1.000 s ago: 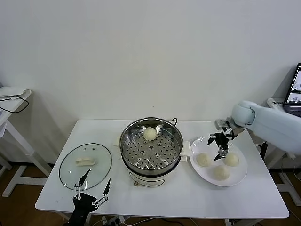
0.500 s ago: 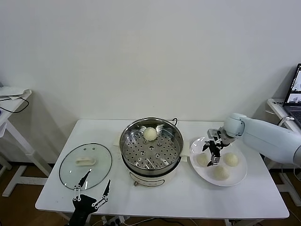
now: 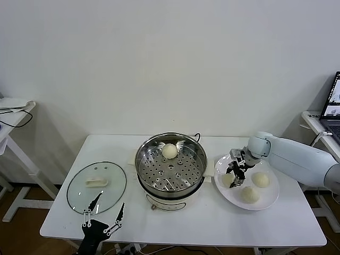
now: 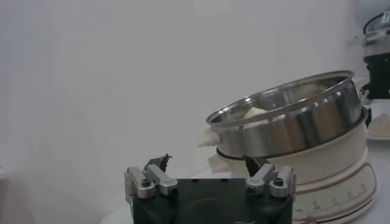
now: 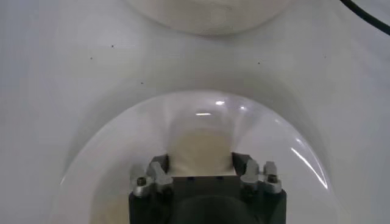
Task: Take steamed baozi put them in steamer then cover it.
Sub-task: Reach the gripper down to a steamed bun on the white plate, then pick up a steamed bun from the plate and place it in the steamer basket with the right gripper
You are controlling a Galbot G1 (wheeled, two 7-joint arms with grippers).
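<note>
Clamping my right gripper (image 3: 235, 176) onto the leftmost steamed baozi (image 3: 229, 180) on the white plate (image 3: 264, 202), right of centre in the head view, I have the bun between my closing fingers (image 5: 159, 172), as the right wrist view shows. Two more buns sit on the plate to the right, one (image 3: 260, 179) beside mine and one (image 3: 249, 194) nearer the front edge; a fourth (image 3: 169, 151) already rests on the perforated tray at the back of the steamer (image 3: 171, 164), centre frame. My left gripper (image 3: 102, 214) waits with its jaws apart at the lower left, just below the cover (image 3: 96, 187) lying flat on the table (image 3: 64, 212). My worry is the squeeze: a soft bun could dent or tear if I grip too hard, or slip out on the lift if the hold is shallow. The neighbouring buns lie close, so a sideways drag could nudge them. The steamer's steel rim stands higher than the plate, so I judge I must rise well clear before crossing left. The tray has plenty of bare room in front of the bun already there.
</note>
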